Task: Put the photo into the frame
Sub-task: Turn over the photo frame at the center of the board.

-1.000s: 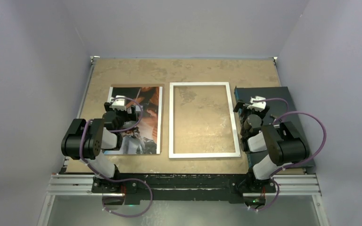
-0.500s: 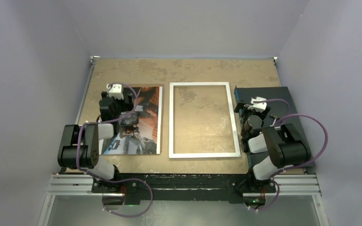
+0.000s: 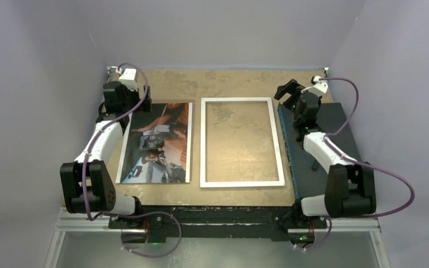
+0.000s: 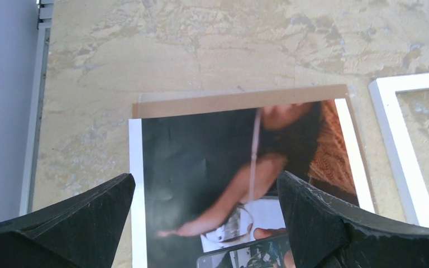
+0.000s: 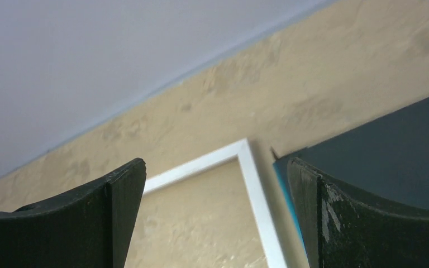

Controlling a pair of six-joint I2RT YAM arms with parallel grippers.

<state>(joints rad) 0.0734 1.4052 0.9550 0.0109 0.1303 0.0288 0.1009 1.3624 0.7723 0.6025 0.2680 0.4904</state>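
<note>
The photo point(image 3: 165, 146), a dark print with orange-brown and pale patches, lies face up on the left of the table on a brown backing board point(image 4: 240, 100). In the left wrist view the photo point(image 4: 201, 151) fills the space below the jaws. The frame point(image 3: 203, 142), white and thin-railed, lies flat to the photo's right with bare table inside it. My left gripper point(image 3: 116, 97) hangs open above the photo's far-left corner and holds nothing point(image 4: 206, 184). My right gripper point(image 3: 291, 94) is open and empty above the frame's far-right corner point(image 5: 257, 184).
A dark flat mat point(image 3: 335, 128) with a blue edge lies right of the frame, under my right arm, and shows in the right wrist view point(image 5: 380, 151). The grey back wall and the table's metal side rail point(image 4: 33, 111) are close to both grippers.
Both arms have stretched away from their bases toward the far side. The left gripper went from the photo's far-left part to its far-left corner, the right from the mat to the frame's far-right corner.
</note>
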